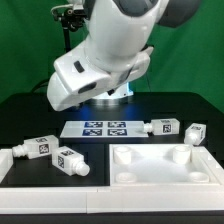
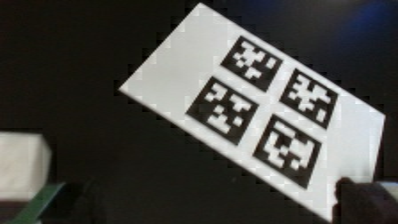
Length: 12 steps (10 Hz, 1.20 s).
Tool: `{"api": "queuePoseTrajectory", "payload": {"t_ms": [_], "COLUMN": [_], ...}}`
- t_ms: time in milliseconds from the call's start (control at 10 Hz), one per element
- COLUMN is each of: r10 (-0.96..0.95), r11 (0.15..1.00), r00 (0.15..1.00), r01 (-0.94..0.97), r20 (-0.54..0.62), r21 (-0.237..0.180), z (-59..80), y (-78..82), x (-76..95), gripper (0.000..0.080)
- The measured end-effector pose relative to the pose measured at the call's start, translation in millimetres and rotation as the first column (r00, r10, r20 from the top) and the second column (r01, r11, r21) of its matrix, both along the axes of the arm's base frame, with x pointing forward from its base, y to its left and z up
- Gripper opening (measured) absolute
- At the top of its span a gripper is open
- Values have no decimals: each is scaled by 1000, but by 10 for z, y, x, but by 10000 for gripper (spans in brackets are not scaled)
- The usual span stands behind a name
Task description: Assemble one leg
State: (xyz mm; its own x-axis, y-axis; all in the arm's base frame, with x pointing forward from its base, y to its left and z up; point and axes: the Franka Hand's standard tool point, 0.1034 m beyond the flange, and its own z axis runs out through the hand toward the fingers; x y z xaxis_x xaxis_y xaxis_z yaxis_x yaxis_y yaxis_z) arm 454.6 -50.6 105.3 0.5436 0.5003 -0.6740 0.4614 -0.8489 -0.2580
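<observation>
Several white legs with black-and-white tags lie on the black table. Two lie at the exterior view's right (image 1: 163,127) (image 1: 193,131) and two at its left (image 1: 38,147) (image 1: 68,161). My gripper (image 2: 205,208) hovers above the marker board (image 1: 105,128), well above the table. It is open and empty, with the dark fingertips (image 2: 368,200) far apart at the frame's edge. In the exterior view the arm's white body hides the gripper. No leg is between the fingers. The wrist view shows the marker board (image 2: 267,100) and its tags.
A large white tray-like frame (image 1: 165,172) with round sockets lies in front at the exterior view's right. A white block (image 1: 8,168) sits at its left edge. A blurred white patch (image 2: 18,160) shows in the wrist view.
</observation>
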Motion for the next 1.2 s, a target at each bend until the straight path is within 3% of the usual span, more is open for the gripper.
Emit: {"api": "queuePoseTrajectory", "payload": {"t_ms": [200, 700, 800, 900, 1000, 1200], "r10": [35, 29, -2, -36, -52, -74], "r11": [998, 999, 1000, 999, 996, 991], "r00": [999, 998, 999, 999, 998, 994], "r01": [-36, -31, 1, 35, 49, 64], "r20": [21, 51, 43, 17, 38, 82], "r21": [45, 33, 14, 20, 76, 114], "z": [106, 31, 118, 182, 142, 98], "y": [-121, -99, -89, -147, -232, -333], "x": [161, 146, 169, 310, 539, 733], "gripper": [649, 649, 649, 649, 649, 649]}}
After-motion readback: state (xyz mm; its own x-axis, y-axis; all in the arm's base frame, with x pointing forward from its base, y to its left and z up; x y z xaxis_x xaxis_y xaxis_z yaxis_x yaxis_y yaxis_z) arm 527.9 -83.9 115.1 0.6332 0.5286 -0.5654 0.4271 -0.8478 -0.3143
